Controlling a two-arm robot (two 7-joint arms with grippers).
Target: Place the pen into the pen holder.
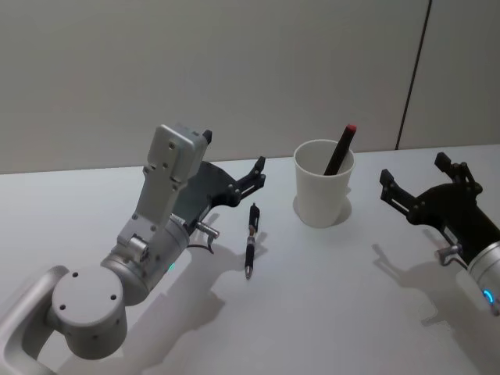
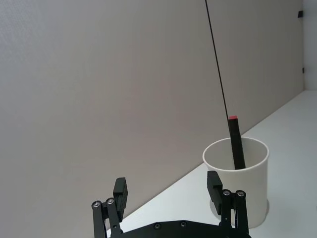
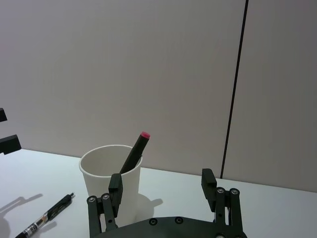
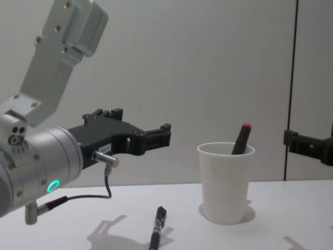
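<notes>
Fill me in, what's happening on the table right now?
Nothing is being held at this moment. One pen lies flat on the table, between the left hand and the pen holder, a white paper cup. A second, red-tipped pen stands leaning inside the cup. The left hand hangs open above the table beside the loose pen. The right hand is open too, off to the cup's other side. The loose pen is not yet picked up.
</notes>
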